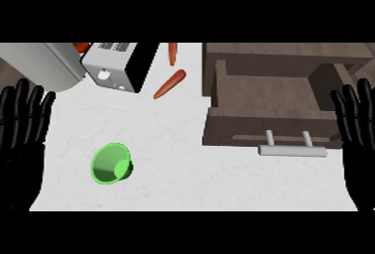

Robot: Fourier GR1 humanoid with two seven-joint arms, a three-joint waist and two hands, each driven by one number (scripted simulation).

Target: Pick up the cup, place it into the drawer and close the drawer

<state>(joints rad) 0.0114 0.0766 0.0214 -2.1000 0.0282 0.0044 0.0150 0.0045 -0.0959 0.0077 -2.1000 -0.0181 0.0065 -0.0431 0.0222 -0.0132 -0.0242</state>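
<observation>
The cup [111,163] is bright green and glossy, with a wide round rim and a narrower, darker green base. It lies tipped on the white counter [190,191] in the lower left of the frame, its mouth turned up and to the left and its base pointing lower right. It touches neither hand and lies well apart from the drawer.

The drawer [253,126] is dark brown wood, pulled open in the upper right, with a pale grey bar handle [290,150] on two posts at its front.

The left hand [22,144] rests at the left edge, fingers straight and spread upward, holding nothing. The right hand [356,136] rests at the right edge in the same way, open, showing in front of the drawer's right side.

In the upper left stands a silver and black appliance [117,64] with a small knob; the dark marks along its top are too small to read. A grey box [40,62] sits beside it. Two orange carrots [169,83] lie just right of the appliance.
</observation>
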